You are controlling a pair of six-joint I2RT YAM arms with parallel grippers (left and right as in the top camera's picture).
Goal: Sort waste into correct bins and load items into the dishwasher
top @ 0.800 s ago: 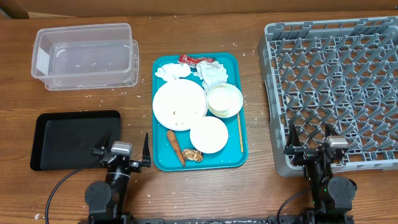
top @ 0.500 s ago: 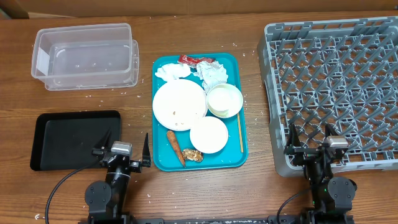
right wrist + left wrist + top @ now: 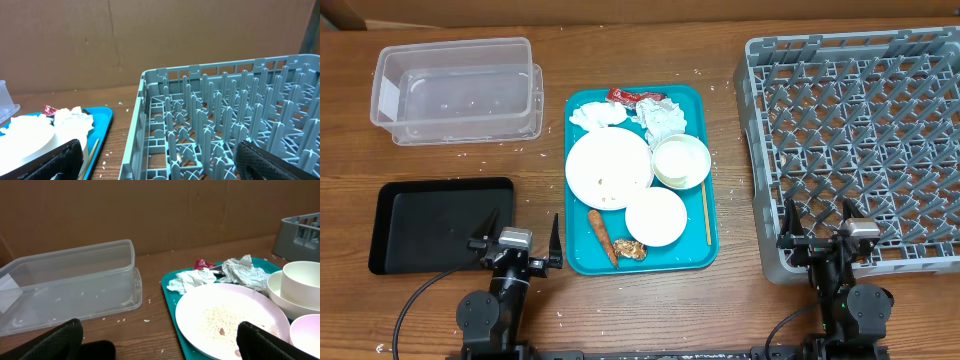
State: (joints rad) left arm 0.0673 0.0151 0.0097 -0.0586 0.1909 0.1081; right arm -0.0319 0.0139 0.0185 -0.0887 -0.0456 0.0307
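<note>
Left end effector (image 3: pixel 517 241) by black tray (image 3: pixel 430 225), right end effector (image 3: pixel 817 236) by rack (image 3: pixel 860 100), both spread.

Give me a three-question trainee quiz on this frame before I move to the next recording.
1. True or false: the rack holds no dishes.
2. What stands inside the bowl to the right of the plate?
3. Where does the wrapper lie? A: at the far end of the teal tray. B: in the rack. C: on the plate.

Key: 1 true. 2 the cup. 3 A.
</note>
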